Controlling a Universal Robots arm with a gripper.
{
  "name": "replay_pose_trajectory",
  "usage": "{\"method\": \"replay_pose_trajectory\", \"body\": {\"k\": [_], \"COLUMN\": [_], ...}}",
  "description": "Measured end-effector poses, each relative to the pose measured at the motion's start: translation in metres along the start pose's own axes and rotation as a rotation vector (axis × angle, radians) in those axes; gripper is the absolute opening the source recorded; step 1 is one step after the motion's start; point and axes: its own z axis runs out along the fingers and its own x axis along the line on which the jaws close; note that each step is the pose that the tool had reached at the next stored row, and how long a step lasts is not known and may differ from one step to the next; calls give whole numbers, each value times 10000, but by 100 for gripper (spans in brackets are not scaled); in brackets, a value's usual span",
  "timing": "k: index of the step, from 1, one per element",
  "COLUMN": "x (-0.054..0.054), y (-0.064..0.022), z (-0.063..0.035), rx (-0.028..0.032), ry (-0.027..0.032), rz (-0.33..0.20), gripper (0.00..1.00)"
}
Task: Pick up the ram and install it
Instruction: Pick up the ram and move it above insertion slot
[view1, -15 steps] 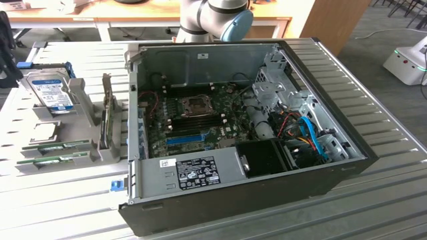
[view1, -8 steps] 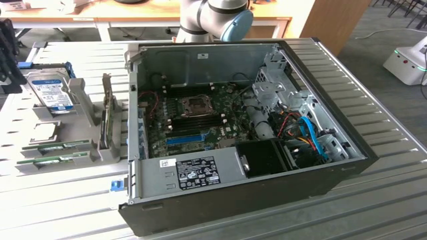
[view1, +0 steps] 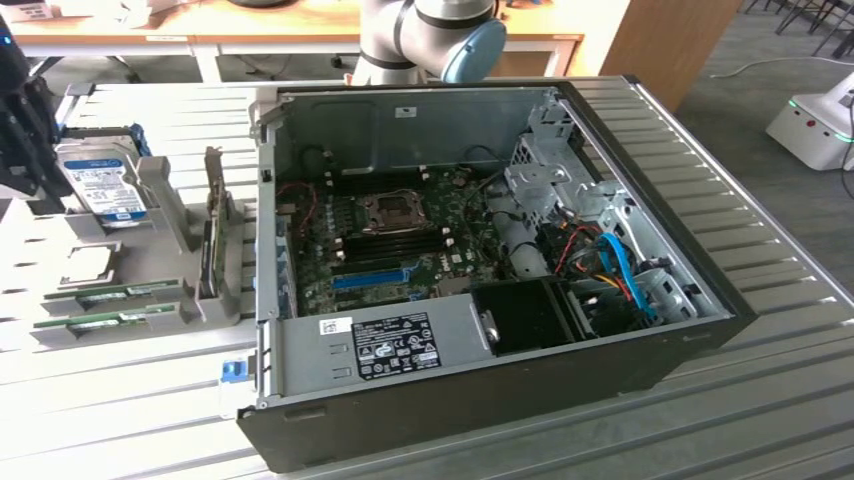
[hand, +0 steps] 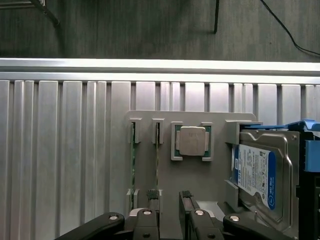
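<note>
Two green ram sticks stand on edge in a grey holder: one ram stick at the holder's outer edge, the other ram stick beside it. In the exterior view the ram sticks lie at that view's left, near the front of the holder. My gripper hangs above the holder, open, with nothing between its fingers; one fingertip sits over the end of the second stick. The gripper is a dark shape at the exterior view's left edge. The motherboard lies inside the open computer case.
A square silver processor rests in the holder between the sticks and a silver hard drive with a blue label. A board stands upright in a grey stand between holder and case. The slatted metal table carries everything.
</note>
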Motion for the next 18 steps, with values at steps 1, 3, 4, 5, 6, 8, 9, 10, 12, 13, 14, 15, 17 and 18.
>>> {"method": "replay_pose_trajectory", "body": {"k": [1, 3, 4, 5, 6, 8, 9, 10, 12, 13, 14, 15, 17, 18], "x": [0, 0, 0, 0, 0, 0, 0, 0, 0, 0, 0, 0, 0, -1], "y": [0, -2, -2, -2, -3, -4, -5, -5, -6, -7, -7, -8, -9, -9], "z": [18, 53, 72, 89, 109, 145, 163, 181, 217, 237, 254, 272, 308, 326], "rx": [0, -1, -1, -2, -1, 0, 0, -1, 0, -1, -1, 0, -1, 0], "ry": [0, 0, -1, 0, 0, -1, -1, -1, -2, -3, -4, -5, -7, -9], "rz": [0, 0, 0, 0, 0, 0, 0, 0, 0, 0, 0, 0, 0, 0], "gripper": [30, 30, 30, 30, 30, 30, 30, 30, 30, 30, 30, 30, 30, 30]}}
